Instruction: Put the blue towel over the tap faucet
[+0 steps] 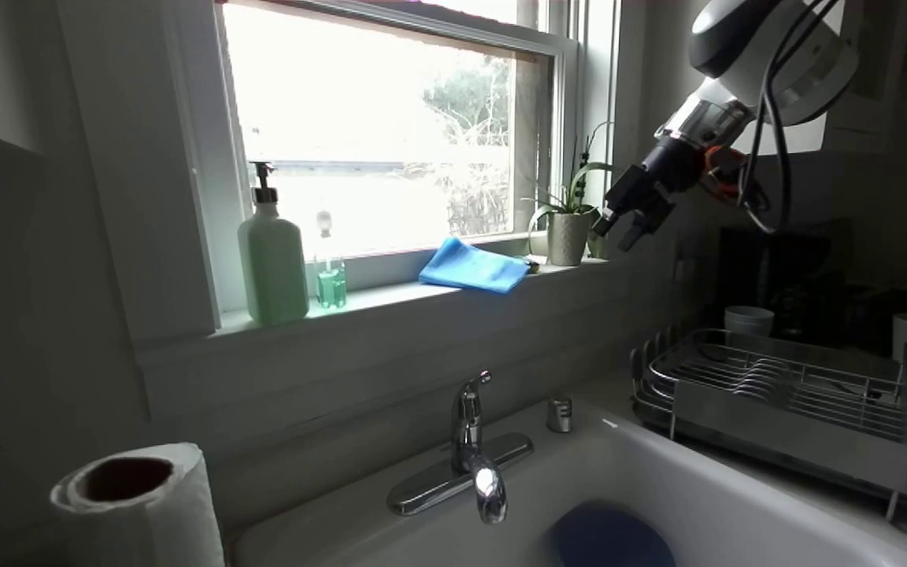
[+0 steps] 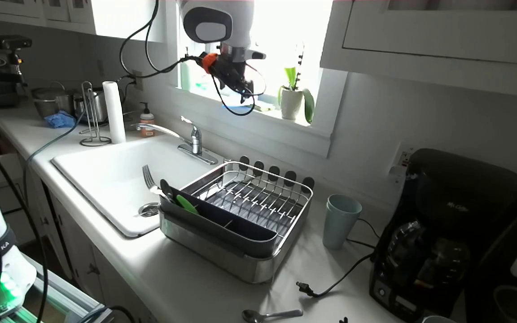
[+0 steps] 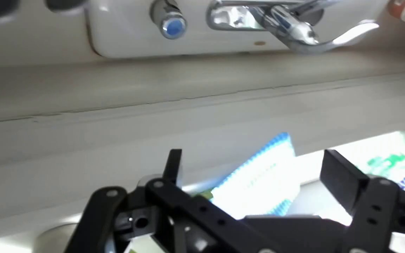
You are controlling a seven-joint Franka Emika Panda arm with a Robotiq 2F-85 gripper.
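Bright daylight from the window (image 1: 375, 118) falls on the painted sill (image 1: 383, 294), where the blue towel (image 1: 475, 266) lies below and ahead of your gripper (image 3: 255, 165). Its fingers (image 3: 343, 179) are spread and hold nothing. Glare bleaches the towel in the wrist view, so you may misjudge its edge; if you come too low, the fingers could strike the hard sill. The pale pot (image 1: 566, 239) near the gripper could be knocked. The towel looks thin, folded and finely textured; the faucet (image 1: 467, 433) below the sill is curved, smooth chrome, so badly centred fabric may slide off.
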